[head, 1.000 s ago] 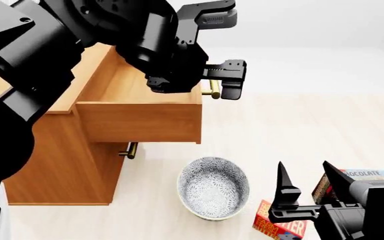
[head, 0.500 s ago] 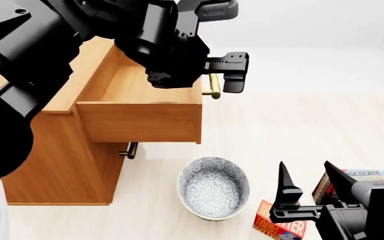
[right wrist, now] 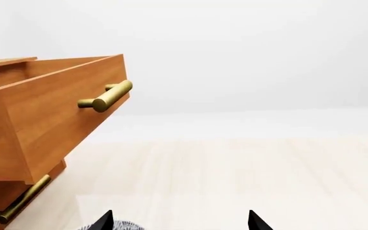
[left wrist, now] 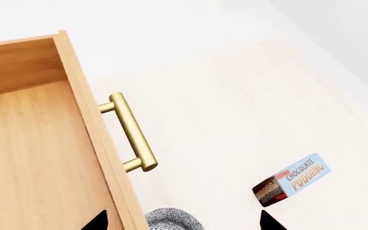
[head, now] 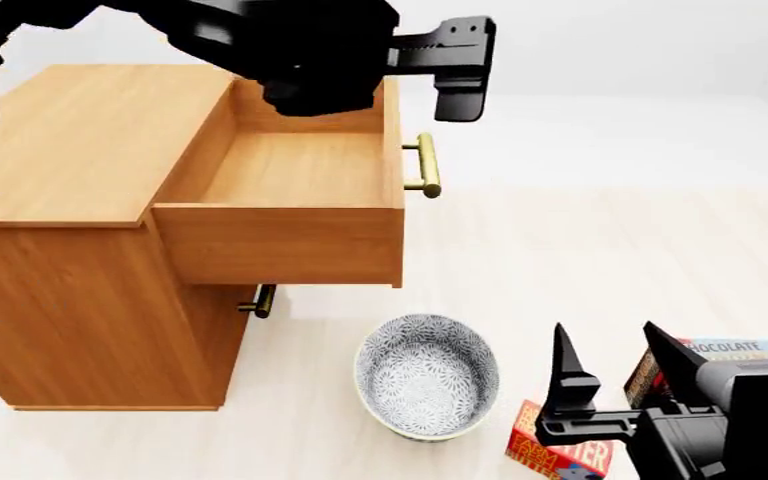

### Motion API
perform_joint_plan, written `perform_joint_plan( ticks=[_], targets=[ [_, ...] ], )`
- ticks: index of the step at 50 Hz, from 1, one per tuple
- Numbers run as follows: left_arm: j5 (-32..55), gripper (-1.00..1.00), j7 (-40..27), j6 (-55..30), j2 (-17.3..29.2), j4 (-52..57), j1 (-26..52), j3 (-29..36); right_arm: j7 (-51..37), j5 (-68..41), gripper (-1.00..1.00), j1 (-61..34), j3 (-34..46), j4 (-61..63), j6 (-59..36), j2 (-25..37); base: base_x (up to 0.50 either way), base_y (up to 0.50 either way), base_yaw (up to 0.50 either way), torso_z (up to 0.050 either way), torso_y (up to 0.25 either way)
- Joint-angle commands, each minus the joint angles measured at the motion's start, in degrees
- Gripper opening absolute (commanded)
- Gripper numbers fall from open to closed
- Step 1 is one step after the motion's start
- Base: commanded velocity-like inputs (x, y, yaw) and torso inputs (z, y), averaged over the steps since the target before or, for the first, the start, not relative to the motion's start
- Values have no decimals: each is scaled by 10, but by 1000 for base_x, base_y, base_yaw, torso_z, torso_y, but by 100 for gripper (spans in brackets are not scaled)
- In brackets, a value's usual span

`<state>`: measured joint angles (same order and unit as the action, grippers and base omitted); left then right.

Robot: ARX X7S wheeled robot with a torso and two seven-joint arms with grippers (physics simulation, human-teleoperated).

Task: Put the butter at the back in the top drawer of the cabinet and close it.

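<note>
While both claws gape, the butter [head: 558, 452] lies on the pale floor [head: 598, 250].

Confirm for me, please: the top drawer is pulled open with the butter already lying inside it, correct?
Not quite. The top drawer is pulled open, but the part of its inside in view is empty; the head view shows the butter on the floor beside the bowl.

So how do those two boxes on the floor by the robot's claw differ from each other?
The butter is red with white markings and a dark blue part; the chocolate pudding box is dark brown with a light blue panel. The butter lies nearer the patterned bowl, while the pudding box sits farther out to the right. The open right gripper hides part of both, so their sizes are hard to compare. Both are small rectangular food cartons on the pale floor.
</note>
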<state>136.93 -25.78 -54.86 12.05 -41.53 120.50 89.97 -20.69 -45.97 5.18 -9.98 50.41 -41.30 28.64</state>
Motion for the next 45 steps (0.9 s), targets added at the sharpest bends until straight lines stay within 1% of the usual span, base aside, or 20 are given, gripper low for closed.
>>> perform_joint_plan(
  ticks=[1,13,19,25,31,35,41,45],
  targets=[
    [25,100,-82,90,128,223,-6,-57,-2,5,100,-7,10,-5,1,0,0,0,0,0,0],
    [20,100,-148,205,278,527,-46,-131,-11,3,100,-10,16,1,-2,2,0,0,0,0,0],
    [10,100,-162,245,336,627,-70,-155,-15,-1,100,-7,13,6,-1,3,0,0,0,0,0],
    [-29,100,-161,285,388,725,-113,-170,-19,-4,100,-4,11,13,-3,6,0,0,0,0,0],
    [-75,100,-155,327,438,812,-157,-185,-30,-20,100,-12,2,16,-23,23,0,0,0,0,0],
    [-113,100,-145,349,468,856,-191,-188,-42,-72,100,-31,-23,22,-57,54,0,0,0,0,0],
    [-167,100,-95,382,525,896,-245,-193,-61,-212,100,-76,-58,17,-122,126,0,0,0,0,0],
    [-208,100,-72,402,549,912,-279,-189,-76,-299,100,-112,-67,-6,-150,170,0,0,0,0,0]
  ],
)
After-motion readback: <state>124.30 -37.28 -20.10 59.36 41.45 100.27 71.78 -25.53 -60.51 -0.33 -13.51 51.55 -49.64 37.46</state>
